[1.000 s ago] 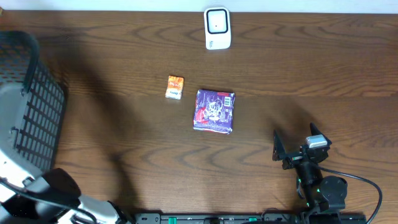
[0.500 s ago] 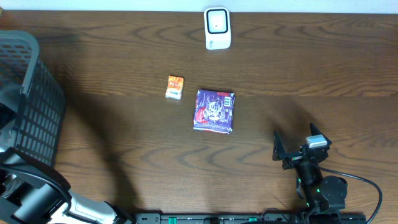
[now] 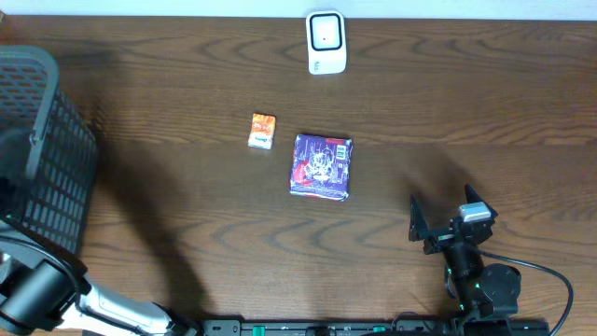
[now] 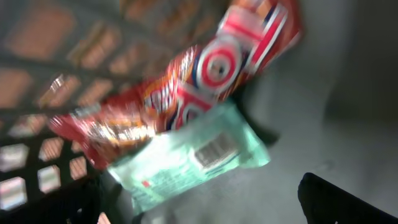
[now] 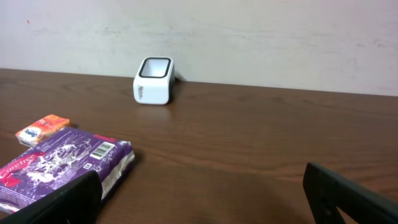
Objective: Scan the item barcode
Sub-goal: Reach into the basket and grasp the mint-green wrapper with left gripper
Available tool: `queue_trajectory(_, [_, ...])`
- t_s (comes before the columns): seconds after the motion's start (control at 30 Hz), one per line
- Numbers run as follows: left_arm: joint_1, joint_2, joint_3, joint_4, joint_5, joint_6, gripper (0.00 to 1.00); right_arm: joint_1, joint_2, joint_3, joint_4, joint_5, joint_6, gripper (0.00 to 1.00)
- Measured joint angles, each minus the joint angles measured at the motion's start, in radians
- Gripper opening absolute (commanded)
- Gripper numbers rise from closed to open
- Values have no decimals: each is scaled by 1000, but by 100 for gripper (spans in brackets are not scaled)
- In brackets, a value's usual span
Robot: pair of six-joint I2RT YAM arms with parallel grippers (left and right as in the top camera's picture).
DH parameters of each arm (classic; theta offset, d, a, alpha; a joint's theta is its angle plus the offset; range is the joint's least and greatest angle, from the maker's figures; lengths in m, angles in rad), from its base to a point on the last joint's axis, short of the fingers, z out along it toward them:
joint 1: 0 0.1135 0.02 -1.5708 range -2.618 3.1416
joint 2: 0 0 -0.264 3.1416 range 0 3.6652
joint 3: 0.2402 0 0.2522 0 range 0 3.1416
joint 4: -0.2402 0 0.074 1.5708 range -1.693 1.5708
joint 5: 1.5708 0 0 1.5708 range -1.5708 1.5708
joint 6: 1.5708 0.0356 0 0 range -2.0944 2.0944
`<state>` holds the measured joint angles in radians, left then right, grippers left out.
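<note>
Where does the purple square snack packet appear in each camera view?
Overhead: the purple square snack packet lies mid-table, right of the small orange box.
Left wrist: not in it.
Right wrist: the packet sits at lower left, beside the same orange box.
Shared landmark: the white box-shaped scanner, beyond the packet.

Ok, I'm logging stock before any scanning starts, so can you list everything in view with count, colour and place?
scanner: one, white, far edge of the table, centre
small pack: one, orange, mid-table, just left of the purple packet
purple packet: one, purple, mid-table, barcode label facing up
basket: one, grey plastic lattice, left end of the table
snack bag: one, red, inside the basket
green packet: one, pale green with a barcode, inside the basket beside the snack bag
table: one, dark brown wood
left gripper: one, black, open, over the basket's contents
right gripper: one, black, open, near edge on the right, empty
</note>
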<state>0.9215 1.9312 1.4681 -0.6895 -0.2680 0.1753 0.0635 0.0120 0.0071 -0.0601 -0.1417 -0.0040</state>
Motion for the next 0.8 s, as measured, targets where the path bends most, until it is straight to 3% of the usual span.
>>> queue_trajectory(0.5, [42,69,-42,19,68,-26,91,0,0,0,0,0,0,99])
queue_trajectory(0.53, [45,70,-42,23,75,-27,85,0,0,0,0,0,0,99])
queue_trajectory(0.63, [49,72,-42,26,87,-33,42,0,0,0,0,0,0,99])
queue_trajectory(0.7, [56,73,-42,24,98,-38,22,0,0,0,0,0,0,99])
queue_trajectory(0.8, [64,72,-32,-10,150,-37,19,0,0,0,0,0,0,99])
